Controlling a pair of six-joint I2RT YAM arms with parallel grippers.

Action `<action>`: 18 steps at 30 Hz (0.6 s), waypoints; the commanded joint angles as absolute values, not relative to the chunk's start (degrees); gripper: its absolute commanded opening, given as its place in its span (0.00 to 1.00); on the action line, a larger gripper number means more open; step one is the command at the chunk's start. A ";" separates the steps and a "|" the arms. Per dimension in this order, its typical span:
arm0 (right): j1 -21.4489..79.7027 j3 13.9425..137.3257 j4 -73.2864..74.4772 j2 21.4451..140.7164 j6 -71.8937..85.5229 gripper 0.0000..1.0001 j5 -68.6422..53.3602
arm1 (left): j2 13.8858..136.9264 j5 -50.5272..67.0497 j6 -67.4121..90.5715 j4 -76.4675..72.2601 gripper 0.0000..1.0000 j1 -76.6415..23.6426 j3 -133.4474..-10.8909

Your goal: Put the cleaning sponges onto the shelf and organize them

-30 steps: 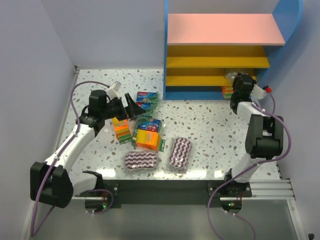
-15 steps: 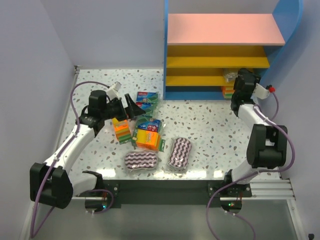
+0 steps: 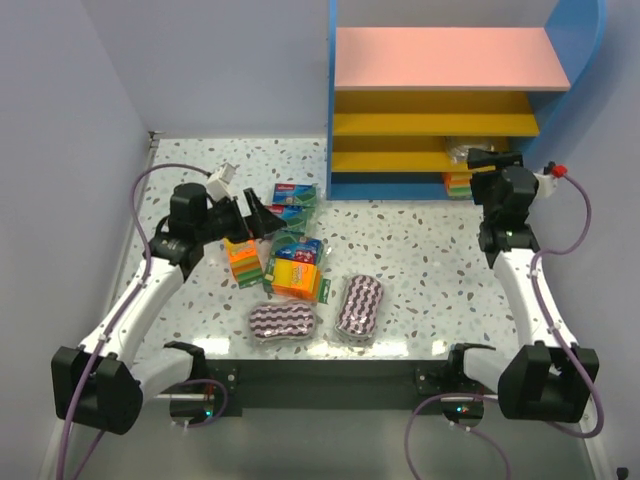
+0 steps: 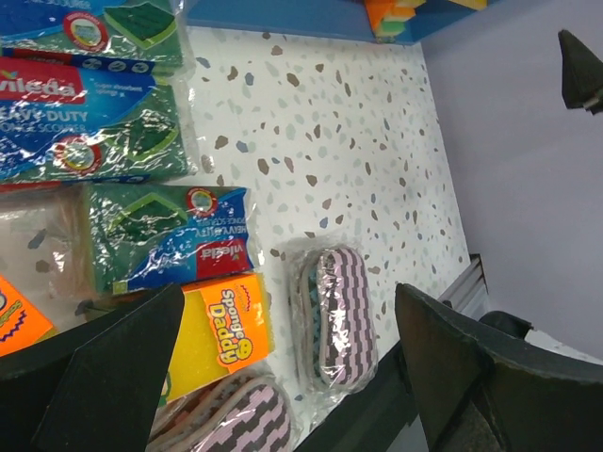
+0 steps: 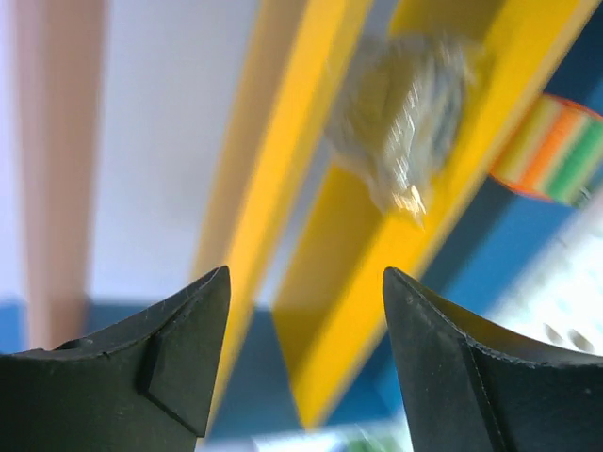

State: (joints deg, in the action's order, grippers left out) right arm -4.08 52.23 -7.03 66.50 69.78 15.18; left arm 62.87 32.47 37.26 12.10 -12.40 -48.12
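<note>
The shelf (image 3: 455, 58) stands at the back right, with a pink top and yellow boards. A silvery scourer pack (image 3: 460, 147) (image 5: 405, 108) lies on its lower yellow board, and a striped sponge block (image 3: 455, 184) (image 5: 558, 151) sits below it. My right gripper (image 3: 479, 158) (image 5: 306, 273) hangs open and empty just in front of that pack. The other cleaning sponges lie on the table: green-blue packs (image 3: 294, 196) (image 4: 89, 127), orange-yellow blocks (image 3: 296, 277) (image 4: 221, 328) and two purple wavy pads (image 3: 359, 307) (image 4: 332, 315). Over them hovers my left gripper (image 3: 264, 214) (image 4: 287, 292), open and empty.
The shelf's blue side panels (image 3: 331, 100) frame the boards. A lilac wall runs along the left and back, and the dark front rail (image 3: 330, 380) borders the speckled table (image 3: 420, 250) at the near edge.
My right gripper has opened and left the silvery pack on the yellow board, and the right arm has risen. The left arm has shifted slightly.
</note>
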 commanded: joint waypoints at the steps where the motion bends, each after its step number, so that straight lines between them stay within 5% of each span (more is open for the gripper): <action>1: -3.78 51.42 9.12 65.66 54.34 0.68 -3.02 | 61.18 27.44 35.86 16.43 1.00 -12.66 -48.43; 8: 10.00 50.36 25.29 66.00 31.59 0.68 -17.13 | 57.40 26.37 35.68 20.30 1.00 -12.66 -45.88; 18: 28.10 51.23 34.03 66.18 22.94 0.80 -12.83 | 56.42 28.04 35.42 21.97 1.00 -12.66 -45.62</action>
State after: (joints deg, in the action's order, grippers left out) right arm 24.62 50.11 31.83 66.26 28.23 -12.58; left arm 57.19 27.27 36.38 22.00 -12.40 -45.82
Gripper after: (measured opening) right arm 0.801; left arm 0.997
